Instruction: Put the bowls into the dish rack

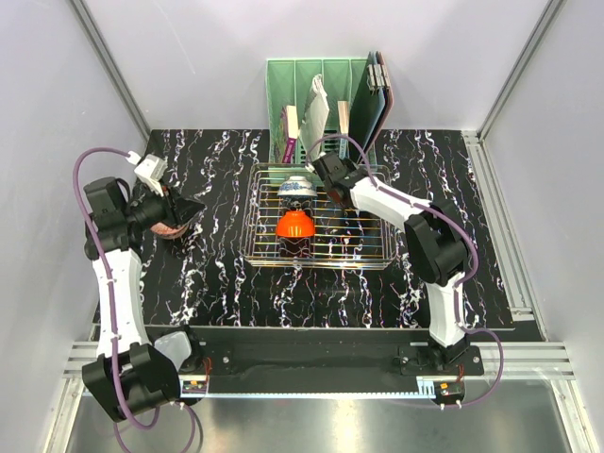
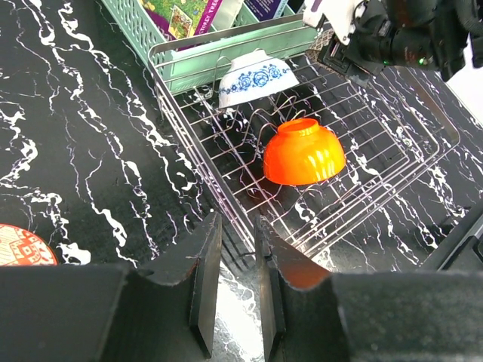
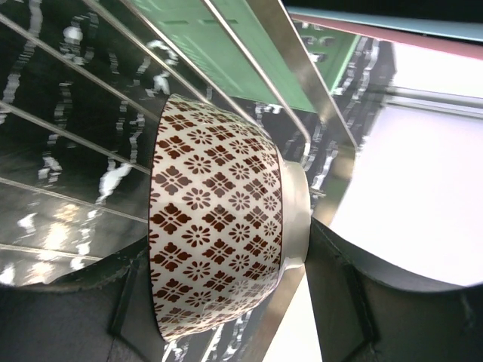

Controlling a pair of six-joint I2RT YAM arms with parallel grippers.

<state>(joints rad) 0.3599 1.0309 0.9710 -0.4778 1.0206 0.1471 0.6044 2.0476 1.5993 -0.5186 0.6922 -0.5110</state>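
**ops:** status on the bowl?

**me:** Cream ceramic rice bowl with brown lattice print (image 3: pixel 219 226) is in my right gripper (image 3: pixel 234 298). Jaws closed on it, one finger on the mouth side and one by the foot ring. It's tipped on its side over the back right of the rectangular chrome wire dish rack (image 1: pixel 368 253), right by the rim wire.

**ops:** handling?

**me:** My read is glazed, rigid, light and chippable. It's slick, so the hold depends on clamping pressure, not friction. The wall just under the rim or the foot ring are the best places to grip. Knocking it on the wire is the risk, so it should go down slowly between the tines.

**ops:** what else is loaded?

**me:** Two bowls, both mouth-down in the rack. The glossy orange-red bowl (image 2: pixel 304 153) is mid-rack, and the white bowl with blue pattern (image 2: pixel 255 75) is just behind it. The green plastic slotted organizer (image 1: pixel 326 80) sits behind the rack.

**ops:** left side?

**me:** Left gripper (image 2: pixel 235 290) has a narrow gap between its fingers (image 2: pixel 204 279) and nothing in it. It hangs over the black marbled table (image 1: pixel 217 274), left of the rack. A pink-red patterned bowl (image 2: pixel 21 247) sits on the table near it, not yet loaded. Can't tell if it's touching.
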